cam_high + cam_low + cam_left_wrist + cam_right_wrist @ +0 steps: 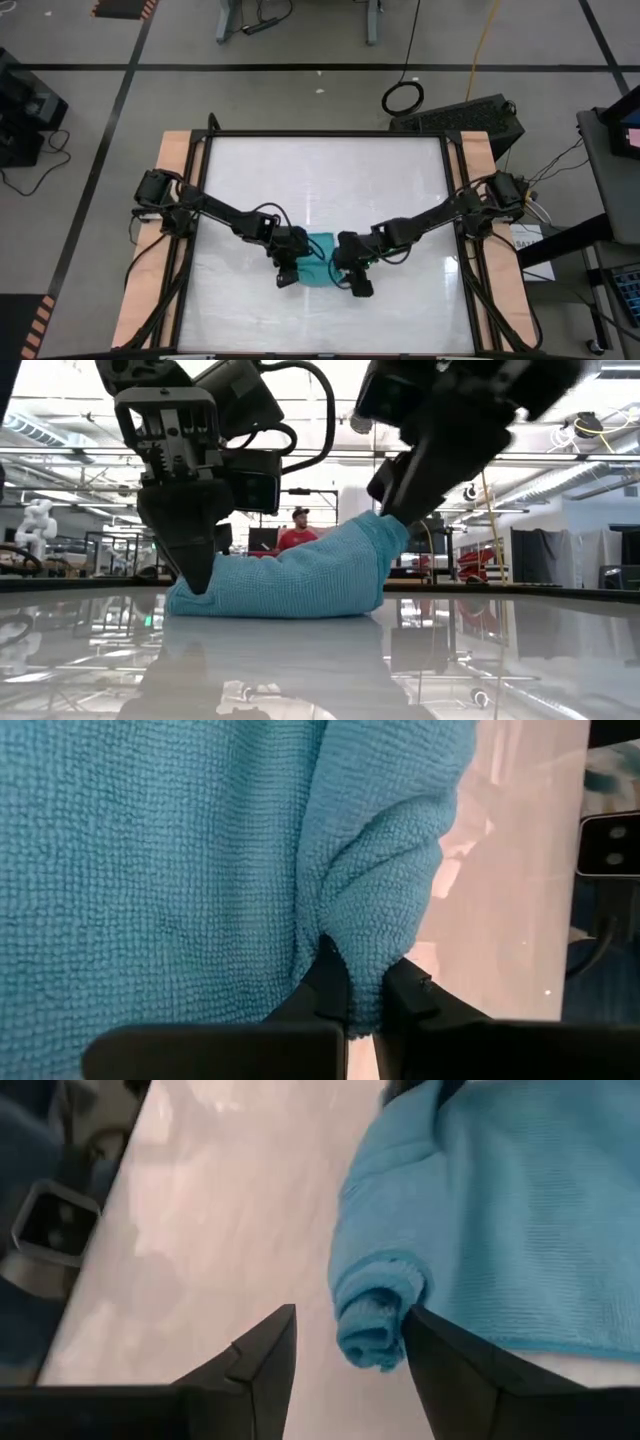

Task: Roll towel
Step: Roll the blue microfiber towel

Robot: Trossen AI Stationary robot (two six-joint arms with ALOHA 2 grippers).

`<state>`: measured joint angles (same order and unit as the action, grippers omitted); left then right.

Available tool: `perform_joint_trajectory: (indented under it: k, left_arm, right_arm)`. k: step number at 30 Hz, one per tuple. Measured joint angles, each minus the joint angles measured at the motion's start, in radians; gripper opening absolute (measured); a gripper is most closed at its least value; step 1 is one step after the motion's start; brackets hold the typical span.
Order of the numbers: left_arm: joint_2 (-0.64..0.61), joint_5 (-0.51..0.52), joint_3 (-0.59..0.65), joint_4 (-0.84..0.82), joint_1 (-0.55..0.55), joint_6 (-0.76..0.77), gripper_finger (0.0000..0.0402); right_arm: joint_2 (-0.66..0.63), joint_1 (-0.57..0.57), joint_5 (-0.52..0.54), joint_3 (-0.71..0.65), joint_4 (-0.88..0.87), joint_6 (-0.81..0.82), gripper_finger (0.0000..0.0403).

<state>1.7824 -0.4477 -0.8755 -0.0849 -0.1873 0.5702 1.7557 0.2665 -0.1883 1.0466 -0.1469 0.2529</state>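
The turquoise towel [321, 257] lies partly rolled on the glossy white table [320, 180], near its middle. Its underside rests on the table and its right end [385, 530] rises. My left gripper [288, 274] is down at the towel's left end, shut on it. My right gripper [359, 284] hovers open above the right end. In the right wrist view the towel's rolled end [375, 1315] sits between the spread fingers, close to one of them [430, 1345]. My left gripper pinches a bunched fold of the towel [362, 982] at its left end between its two fingers. The fingers [195, 565] slant down from above, with their tips at the table. The towel's left end stays low on the table. My right gripper stands open around the rolled end; whether a finger touches it I cannot tell.
A black frame and wooden side boards [175, 200] border the table. Bare table stretches behind the towel toward the far edge. Beyond the table in the low view, a person in a red shirt [298, 532] is in the room.
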Motion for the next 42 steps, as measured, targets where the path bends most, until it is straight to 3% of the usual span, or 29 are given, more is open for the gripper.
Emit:
perform_joint_trajectory:
  k: [10, 19, 32, 42]
  left_arm:
    - [0.0, -0.052, 0.013, 0.024, 0.012, -0.026, 0.0019]
    - [0.0, -0.084, 0.013, 0.024, 0.011, -0.03, 0.0021]
    - [0.0, -0.099, 0.012, 0.024, 0.011, -0.036, 0.0023]
    - [-0.001, -0.104, 0.012, 0.025, 0.011, -0.034, 0.0024]
  right_arm:
    - [0.005, 0.103, 0.213, 0.0, -0.024, -0.134, 0.0166]
    - [0.004, 0.135, 0.247, 0.0, -0.106, -0.129, 0.0152]
    - [0.03, 0.166, 0.305, 0.001, 0.076, -0.387, 0.0151]
    - [0.076, 0.139, 0.317, 0.001, 0.155, -0.43, 0.0197]
